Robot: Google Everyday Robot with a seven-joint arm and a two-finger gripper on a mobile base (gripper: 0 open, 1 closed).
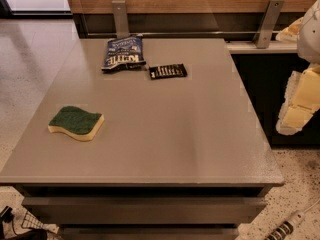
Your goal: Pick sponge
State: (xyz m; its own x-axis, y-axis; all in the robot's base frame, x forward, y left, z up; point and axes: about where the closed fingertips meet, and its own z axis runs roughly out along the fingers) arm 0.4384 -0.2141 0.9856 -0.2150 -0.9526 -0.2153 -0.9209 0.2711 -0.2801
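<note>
Wavy green-topped foam sponge [76,123] on smooth table [170,134]; end effector [298,106] far right.

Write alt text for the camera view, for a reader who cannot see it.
A green-topped yellow sponge lies near the front left of a grey table, untouched. The robot's gripper hangs off the table's right edge, far from the sponge. A blue chip bag and a small black packet lie at the back.

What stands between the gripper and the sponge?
Nothing visible. The gripper hangs beyond the right edge of the table; the sponge lies front left. Only bare surface lies between them; the chip bag and black packet sit farther back.
</note>
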